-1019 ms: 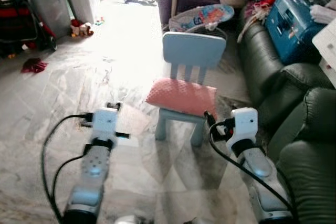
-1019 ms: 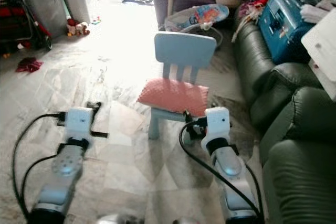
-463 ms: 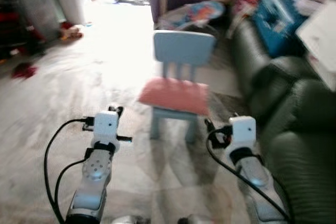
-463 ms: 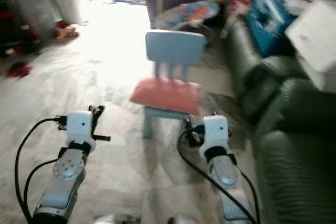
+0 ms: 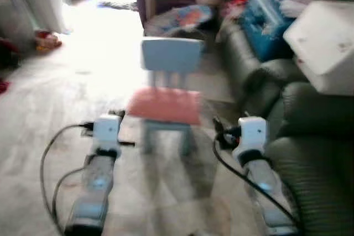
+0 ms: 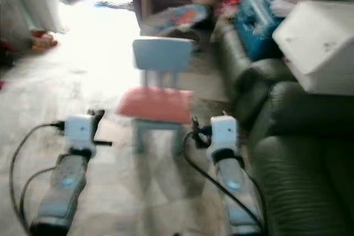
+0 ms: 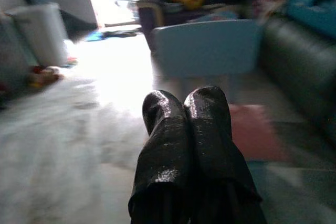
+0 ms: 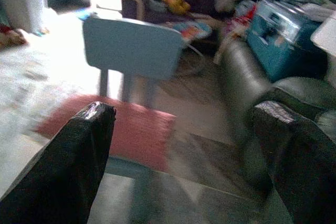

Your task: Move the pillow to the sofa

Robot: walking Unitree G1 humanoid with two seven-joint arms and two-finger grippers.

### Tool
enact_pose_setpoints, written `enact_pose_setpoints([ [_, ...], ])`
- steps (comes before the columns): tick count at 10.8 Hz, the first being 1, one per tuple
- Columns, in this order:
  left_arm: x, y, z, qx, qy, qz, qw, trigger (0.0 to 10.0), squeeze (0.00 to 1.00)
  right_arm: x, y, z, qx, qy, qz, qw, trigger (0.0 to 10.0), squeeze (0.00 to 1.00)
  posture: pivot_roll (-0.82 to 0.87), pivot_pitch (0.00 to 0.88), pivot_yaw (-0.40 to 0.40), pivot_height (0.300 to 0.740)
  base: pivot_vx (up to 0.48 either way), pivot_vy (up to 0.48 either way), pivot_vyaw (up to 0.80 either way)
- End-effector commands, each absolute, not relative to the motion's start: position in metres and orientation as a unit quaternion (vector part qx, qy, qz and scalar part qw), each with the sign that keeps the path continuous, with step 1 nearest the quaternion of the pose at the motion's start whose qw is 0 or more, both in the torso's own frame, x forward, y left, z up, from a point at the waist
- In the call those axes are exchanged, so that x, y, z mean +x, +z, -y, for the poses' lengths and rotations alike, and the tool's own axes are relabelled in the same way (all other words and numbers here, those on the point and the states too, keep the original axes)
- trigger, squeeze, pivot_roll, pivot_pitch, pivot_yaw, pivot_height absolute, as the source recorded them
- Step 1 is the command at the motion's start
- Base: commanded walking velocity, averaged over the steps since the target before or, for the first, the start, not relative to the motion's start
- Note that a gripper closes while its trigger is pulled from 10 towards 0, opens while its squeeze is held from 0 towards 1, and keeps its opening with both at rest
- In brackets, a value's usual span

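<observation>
Pillow (image 5: 164, 105): a flat, rectangular, pink-red cushion lying level on the seat of a small light-blue chair (image 5: 170, 56), covering most of the seat in front of the upright backrest. Sofa (image 5: 310, 153): dark green, padded, with rounded arms, standing just to the right of the chair; apart from the pillow.

Head and wrist cameras all face the chair (image 5: 168, 75).

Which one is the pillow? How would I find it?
Find the dark green sofa along the right side. Just left of it stands a small light blue chair on the pale floor. The pillow is the flat pink cushion lying on that chair's seat, the only pink thing there.
</observation>
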State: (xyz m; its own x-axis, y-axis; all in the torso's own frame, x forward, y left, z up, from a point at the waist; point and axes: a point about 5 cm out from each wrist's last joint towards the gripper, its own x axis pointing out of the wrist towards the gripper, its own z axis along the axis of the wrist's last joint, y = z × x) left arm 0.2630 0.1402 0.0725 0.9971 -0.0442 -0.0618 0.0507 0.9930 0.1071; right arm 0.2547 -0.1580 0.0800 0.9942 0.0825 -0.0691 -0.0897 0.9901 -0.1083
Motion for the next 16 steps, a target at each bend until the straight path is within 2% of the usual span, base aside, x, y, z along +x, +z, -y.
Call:
enact_pose_setpoints([
  [1,0.263,0.074,-0.148,0.063,-0.015,-0.027,0.998,10.0,0.0,0.257,0.082,0.152,-0.048,0.053,-0.027,0.997,10.0,0.0,-0.02,0.0,-0.031,0.74,0.405,0.0,0.0],
  [4,0.263,0.073,-0.148,0.06,-0.01,-0.03,0.998,10.0,0.0,0.267,0.089,0.143,-0.041,0.093,-0.01,0.995,10.0,0.0,-0.02,0.0,-0.029,0.74,0.371,0.215,0.0],
  [8,0.264,0.073,-0.146,0.058,-0.008,-0.035,0.998,10.0,0.0,0.278,0.097,0.141,-0.055,0.098,0.011,0.994,10.0,0.0,-0.02,0.0,-0.022,0.74,0.355,0.322,0.0],
  [11,0.265,0.073,-0.145,0.067,-0.01,-0.034,0.997,10.0,0.0,0.279,0.099,0.142,-0.055,0.101,0.018,0.993,10.0,0.0,-0.02,0.0,-0.022,0.74,0.351,0.328,0.55],
  [16,0.265,0.073,-0.141,0.077,-0.017,-0.035,0.996,10.0,0.0,0.278,0.099,0.14,-0.058,0.103,0.021,0.993,10.0,0.0,-0.03,0.0,-0.02,0.74,0.43,-0.056,0.0],
])
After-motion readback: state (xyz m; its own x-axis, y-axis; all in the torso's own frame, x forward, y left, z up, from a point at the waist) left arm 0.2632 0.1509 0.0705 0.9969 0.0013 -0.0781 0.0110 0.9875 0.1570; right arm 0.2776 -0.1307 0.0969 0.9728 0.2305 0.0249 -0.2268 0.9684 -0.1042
